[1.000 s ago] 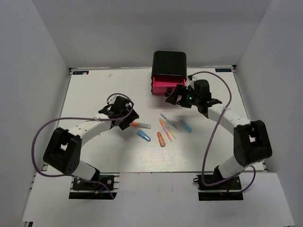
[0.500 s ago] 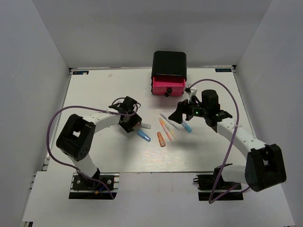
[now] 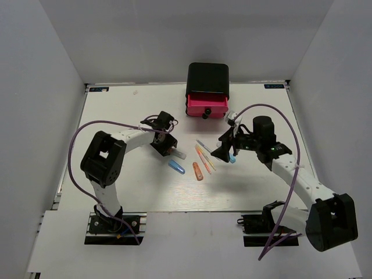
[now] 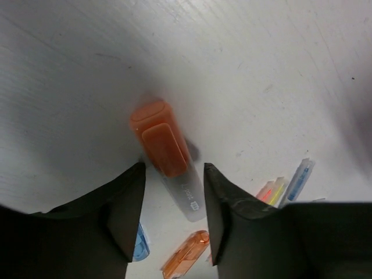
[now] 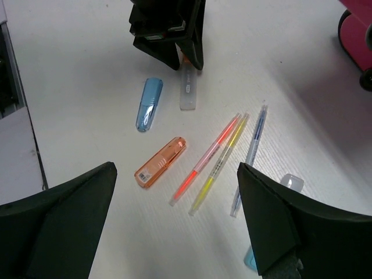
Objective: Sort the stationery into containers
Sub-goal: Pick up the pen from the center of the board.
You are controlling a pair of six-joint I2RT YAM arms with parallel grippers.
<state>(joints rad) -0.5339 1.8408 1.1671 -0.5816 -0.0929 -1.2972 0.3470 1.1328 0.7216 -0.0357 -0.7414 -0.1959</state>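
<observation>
The stationery lies mid-table: an orange-capped marker with a frosted body (image 4: 168, 154), a blue cap (image 3: 176, 167), an orange piece (image 5: 161, 161), and pink (image 5: 206, 157), yellow (image 5: 221, 163) and grey-blue (image 5: 251, 152) pens. My left gripper (image 4: 174, 165) is low over the orange-capped marker, jaws astride its cap with a gap on each side. My right gripper (image 5: 175, 167) hangs wide open above the pens, holding nothing. A stubby blue marker (image 3: 231, 156) lies by its right finger. The containers' pink drawer (image 3: 206, 106) stands pulled out of the black cabinet (image 3: 207, 80).
The drawer's black knob (image 5: 367, 78) and pink front (image 5: 356, 23) sit at the right wrist view's upper right. My left gripper (image 5: 168, 29) shows there at the top. White walls enclose the table (image 3: 116, 116) on three sides.
My left gripper moved right and down over the orange-capped marker, its jaws narrowing. My right gripper swung away from the drawer toward me, over the pens, staying wide open.
</observation>
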